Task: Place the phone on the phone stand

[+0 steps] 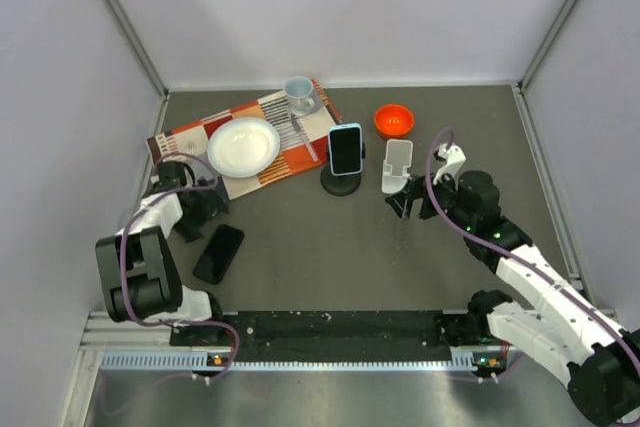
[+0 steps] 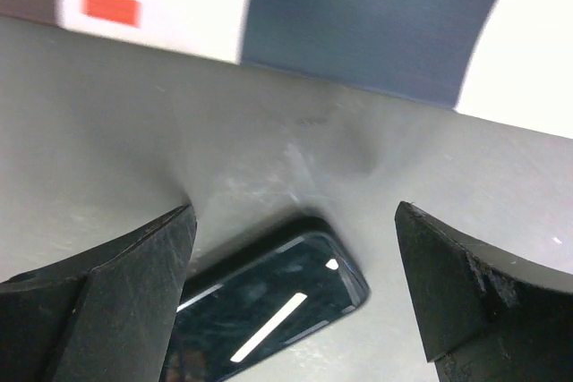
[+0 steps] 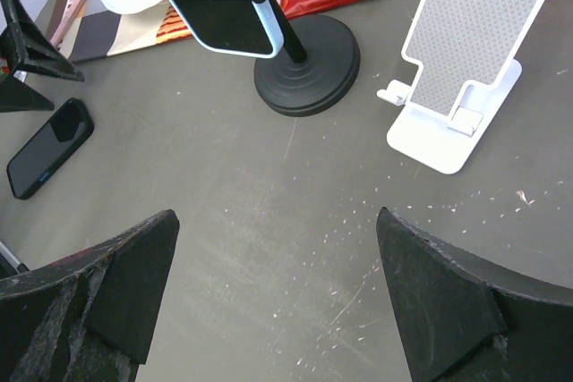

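Note:
A black phone point(image 1: 219, 253) lies flat on the dark table at the near left; it also shows in the left wrist view point(image 2: 269, 306) and the right wrist view point(image 3: 49, 148). My left gripper point(image 1: 197, 215) is open just above its far end, jaws either side of it, not touching. An empty white phone stand point(image 1: 397, 165) stands right of centre, seen close in the right wrist view point(image 3: 461, 78). My right gripper point(image 1: 408, 203) is open and empty just in front of that stand. A blue-cased phone point(image 1: 346, 148) sits on a black round-base stand point(image 1: 340, 185).
A striped placemat point(image 1: 250, 142) at the back left carries a white plate point(image 1: 243, 145), a cup point(image 1: 299, 94) and a utensil. An orange bowl point(image 1: 395, 119) sits behind the white stand. Side walls close in the table.

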### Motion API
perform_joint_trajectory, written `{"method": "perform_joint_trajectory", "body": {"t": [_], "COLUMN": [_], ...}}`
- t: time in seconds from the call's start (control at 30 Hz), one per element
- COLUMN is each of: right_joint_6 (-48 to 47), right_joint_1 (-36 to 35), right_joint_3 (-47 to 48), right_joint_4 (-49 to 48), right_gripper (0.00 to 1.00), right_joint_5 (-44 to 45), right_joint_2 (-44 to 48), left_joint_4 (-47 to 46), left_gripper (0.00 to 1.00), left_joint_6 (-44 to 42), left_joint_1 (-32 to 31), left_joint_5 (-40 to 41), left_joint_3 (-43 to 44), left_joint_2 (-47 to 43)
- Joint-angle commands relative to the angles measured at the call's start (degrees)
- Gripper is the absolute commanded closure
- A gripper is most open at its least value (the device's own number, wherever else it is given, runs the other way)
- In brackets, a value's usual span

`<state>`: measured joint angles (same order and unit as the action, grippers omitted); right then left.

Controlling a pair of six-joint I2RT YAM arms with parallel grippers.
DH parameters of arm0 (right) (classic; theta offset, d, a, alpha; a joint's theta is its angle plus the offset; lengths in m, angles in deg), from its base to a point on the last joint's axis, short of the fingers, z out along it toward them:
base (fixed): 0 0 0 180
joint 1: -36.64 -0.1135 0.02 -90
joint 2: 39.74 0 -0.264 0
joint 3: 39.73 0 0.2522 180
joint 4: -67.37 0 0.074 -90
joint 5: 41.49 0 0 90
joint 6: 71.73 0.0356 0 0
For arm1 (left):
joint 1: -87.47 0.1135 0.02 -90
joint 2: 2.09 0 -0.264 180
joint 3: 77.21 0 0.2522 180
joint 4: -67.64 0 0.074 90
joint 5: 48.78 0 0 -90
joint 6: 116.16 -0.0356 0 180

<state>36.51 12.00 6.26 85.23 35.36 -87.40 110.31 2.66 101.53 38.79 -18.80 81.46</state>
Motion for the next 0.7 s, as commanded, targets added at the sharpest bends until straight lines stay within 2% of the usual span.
{"method": "perform_joint_trajectory", "body": {"t": [0.0, 0.27, 0.37, 0.43, 0.57, 0.67], "right_joint_6": [0.13, 0.22, 0.22, 0.22, 0.48, 0.83], "right_joint_1": [-0.49, -0.49, -0.49, -0.49, -0.49, -0.49], "right_joint_3": [0.73, 0.99, 1.34, 1.43, 1.87, 2.4], "right_joint_4": [-1.9, -1.81, -1.55, -1.55, -1.37, -1.29], "right_gripper": [0.09, 0.08, 0.08, 0.09, 0.09, 0.09], "right_joint_5": [-0.74, -0.83, -0.74, -0.91, -1.97, -2.76], "right_joint_2": [0.64, -0.68, -1.03, -1.56, -2.96, -4.02], "left_joint_4": [-3.94, -2.98, -3.76, -4.38, 3.68, 12.73], "left_gripper": [0.01, 0.01, 0.01, 0.01, 0.01, 0.01], "left_joint_6": [5.36, 11.69, 14.95, 13.64, 11.17, 17.57], "left_joint_1": [-0.18, -1.49, -4.21, -7.02, -12.3, -12.92], "left_joint_5": [-13.72, -20.84, -21.73, -22.18, -10.68, -3.47], "left_joint_3": [-6.67, -16.24, -19.85, -19.86, -13.19, -9.49], "left_joint_2": [-3.12, -13.67, -18.15, -21.22, -23.95, -26.15]}}
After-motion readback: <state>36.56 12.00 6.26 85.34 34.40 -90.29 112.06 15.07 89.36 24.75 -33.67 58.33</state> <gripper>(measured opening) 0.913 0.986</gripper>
